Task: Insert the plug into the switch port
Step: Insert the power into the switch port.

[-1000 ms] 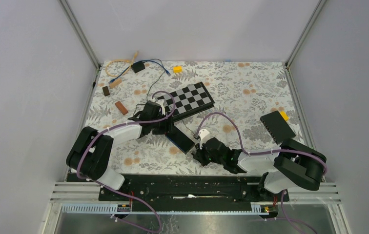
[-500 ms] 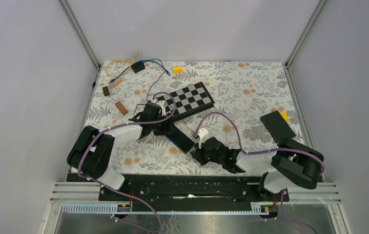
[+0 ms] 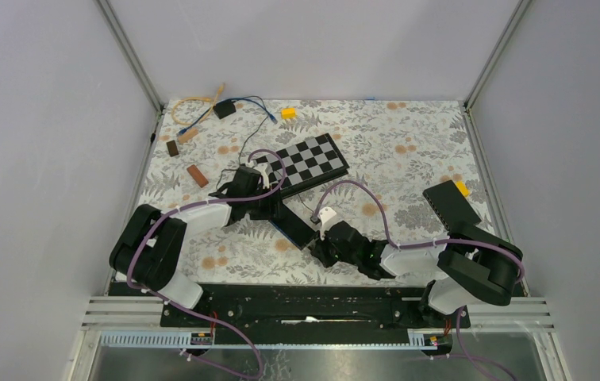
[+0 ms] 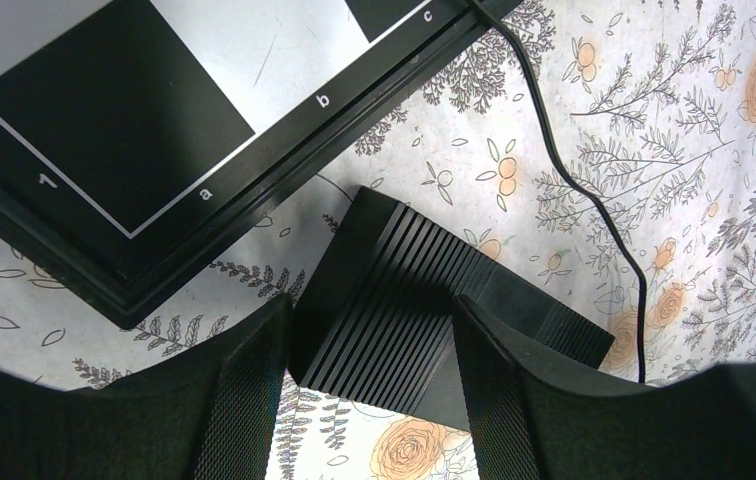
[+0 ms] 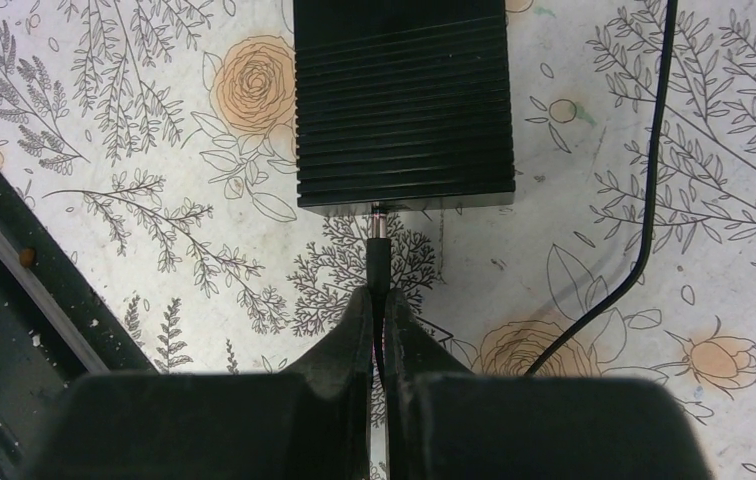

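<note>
Table (image 3: 408, 135) with floral cover, contents as found. Switch (image 5: 404, 100), black, ribbed: one, lying directly ahead of the right pincer (image 5: 378, 300) and between the fingers (image 4: 249, 400) of the left pincer (image 4: 369, 310), which stands fairly wide and grips the switch by its two sides. Plug (image 5: 378, 255), black barrel with metal tip: one, pinched in the nearly closed right pincer, its tip touching the switch's near face at the port; how deep it sits cannot be told. Black cable (image 5: 654, 150): one, trailing to the right of the right pincer. Chessboard (image 3: 309, 161): one, just beyond the left pincer. Yellow blocks: two, one (image 3: 287, 113) far beyond the left pincer, one (image 3: 461, 188) well to the right of the right pincer, touching a flat black slab (image 3: 451, 205). Brown blocks: two (image 3: 197, 175) (image 3: 172, 148), left of the left pincer.
</note>
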`<action>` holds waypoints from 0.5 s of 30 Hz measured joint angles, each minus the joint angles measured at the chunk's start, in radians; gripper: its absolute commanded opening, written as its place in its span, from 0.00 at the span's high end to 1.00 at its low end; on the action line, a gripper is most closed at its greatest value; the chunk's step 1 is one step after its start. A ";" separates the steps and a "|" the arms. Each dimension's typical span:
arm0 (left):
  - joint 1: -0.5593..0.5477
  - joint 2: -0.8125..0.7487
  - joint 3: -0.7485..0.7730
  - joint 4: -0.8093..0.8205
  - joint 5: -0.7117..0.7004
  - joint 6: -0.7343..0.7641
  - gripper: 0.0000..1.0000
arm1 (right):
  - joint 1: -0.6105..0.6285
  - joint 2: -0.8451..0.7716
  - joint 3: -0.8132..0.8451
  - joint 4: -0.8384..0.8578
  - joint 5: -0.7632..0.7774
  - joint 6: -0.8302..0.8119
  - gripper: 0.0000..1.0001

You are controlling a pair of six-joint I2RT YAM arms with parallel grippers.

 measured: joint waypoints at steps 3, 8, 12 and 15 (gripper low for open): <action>0.000 0.000 0.000 0.000 -0.001 0.000 0.38 | 0.000 0.000 0.000 -0.002 0.011 0.000 1.00; 0.000 0.000 0.000 0.000 -0.002 0.000 0.38 | 0.000 0.000 0.000 -0.002 0.026 -0.004 1.00; 0.000 0.000 0.000 0.000 -0.002 0.000 0.38 | 0.000 0.000 0.000 -0.002 0.036 -0.004 1.00; 0.000 0.000 0.000 0.001 -0.002 0.000 0.38 | 0.000 0.000 0.000 -0.002 0.040 -0.004 1.00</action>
